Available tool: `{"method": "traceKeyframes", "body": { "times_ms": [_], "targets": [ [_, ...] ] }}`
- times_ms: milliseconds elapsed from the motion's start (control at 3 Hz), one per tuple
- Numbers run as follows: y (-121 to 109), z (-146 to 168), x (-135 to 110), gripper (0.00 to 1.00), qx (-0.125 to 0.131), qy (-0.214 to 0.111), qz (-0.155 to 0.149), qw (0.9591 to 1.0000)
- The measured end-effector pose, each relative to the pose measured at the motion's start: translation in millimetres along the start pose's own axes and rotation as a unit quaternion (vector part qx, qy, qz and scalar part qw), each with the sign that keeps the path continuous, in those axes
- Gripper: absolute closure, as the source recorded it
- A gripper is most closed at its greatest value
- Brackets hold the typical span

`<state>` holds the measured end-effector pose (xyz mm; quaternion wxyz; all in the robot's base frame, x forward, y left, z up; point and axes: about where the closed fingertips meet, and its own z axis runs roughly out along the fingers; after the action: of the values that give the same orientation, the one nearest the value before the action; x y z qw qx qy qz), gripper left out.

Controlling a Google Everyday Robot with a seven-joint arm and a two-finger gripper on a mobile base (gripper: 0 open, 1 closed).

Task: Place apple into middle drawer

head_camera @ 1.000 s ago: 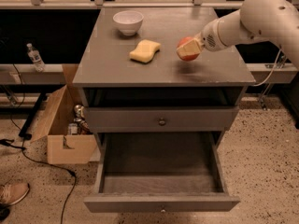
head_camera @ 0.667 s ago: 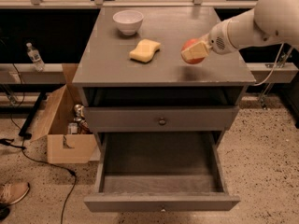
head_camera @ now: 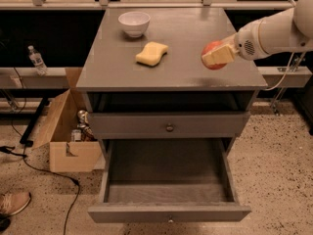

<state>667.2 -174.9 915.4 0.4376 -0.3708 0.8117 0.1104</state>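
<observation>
My gripper (head_camera: 213, 57) is shut on the red apple (head_camera: 211, 48), its cream fingers (head_camera: 220, 56) clamped across the fruit. It holds the apple just over the right front part of the grey cabinet top (head_camera: 122, 77); the white arm reaches in from the right. The middle drawer (head_camera: 168, 212) is pulled fully out at the bottom of the cabinet, its box open and nothing inside. It lies below and to the left of the apple.
A yellow sponge (head_camera: 151, 53) and a white bowl (head_camera: 134, 23) sit on the cabinet top. A shut drawer front with a shiny knob (head_camera: 169, 128) is above the open drawer. A cardboard box (head_camera: 68, 131), a cable and a shoe (head_camera: 13, 203) are on the floor at left.
My gripper has carried the apple to the right and slightly toward the front edge of the cabinet top. The drawer, sponge and bowl have not moved.
</observation>
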Motion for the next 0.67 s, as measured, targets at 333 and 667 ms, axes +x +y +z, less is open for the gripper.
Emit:
{"method": "traceKeyframes", "body": {
  "times_ms": [333, 667],
  "targets": [
    [14, -11, 11, 1.0, -0.02, 0.008, -0.011, 0.9997],
    [36, -31, 24, 1.0, -0.014, 0.031, -0.039, 0.9987]
  ]
}}
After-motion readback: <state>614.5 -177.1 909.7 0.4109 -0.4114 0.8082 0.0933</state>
